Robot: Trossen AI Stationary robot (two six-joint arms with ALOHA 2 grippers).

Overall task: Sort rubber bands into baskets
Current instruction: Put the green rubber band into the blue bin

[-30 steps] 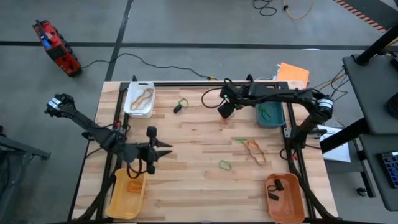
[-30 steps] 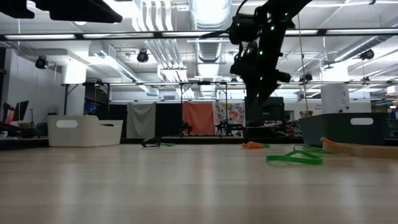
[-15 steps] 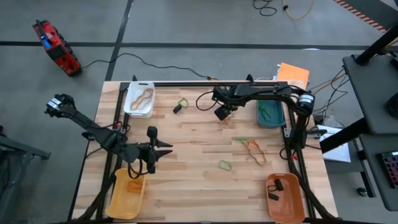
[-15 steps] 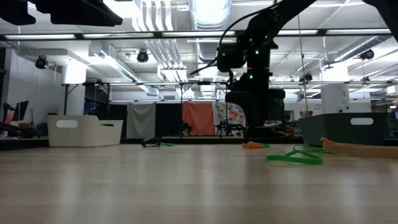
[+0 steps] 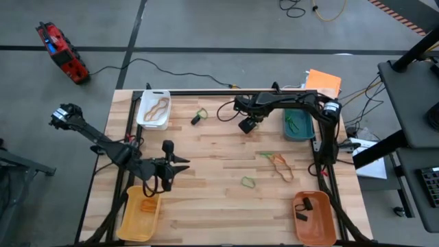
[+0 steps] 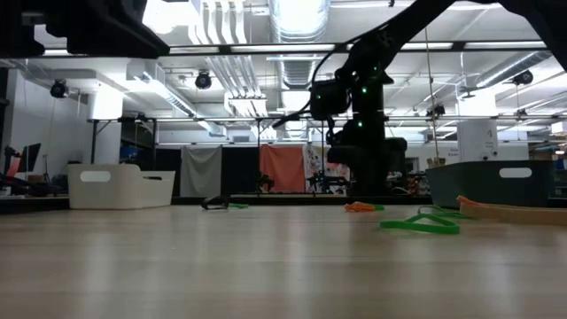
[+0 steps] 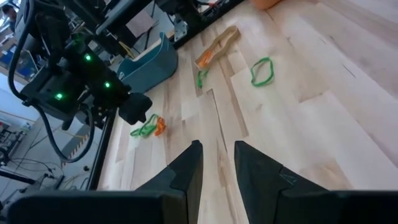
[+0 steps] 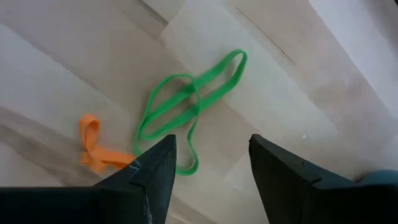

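My right gripper [image 8: 211,180] hangs open above a green rubber band [image 8: 186,106] and a small orange one [image 8: 96,149], which lie flat on the wood; the fingers point down and touch nothing. From overhead it [image 5: 247,126] is at the far middle, left of the teal basket [image 5: 298,125]. My left gripper [image 5: 180,163] waits above the table's left part, beyond the yellow basket [image 5: 140,213], open by a narrow gap [image 7: 217,168] with nothing in it. The white basket [image 5: 154,110] holds a tan band.
More bands lie loose: a green one [image 5: 248,182] near the middle, a tan, orange and green tangle [image 5: 278,163] to the right, a green and black pair [image 5: 199,115] at the far side. The orange basket [image 5: 315,218] stands at the near right corner.
My right gripper has come down toward the green and orange bands and tipped more steeply downward, its arm folding in toward the table's left. Its fingers keep the same gap. The bands have not moved.
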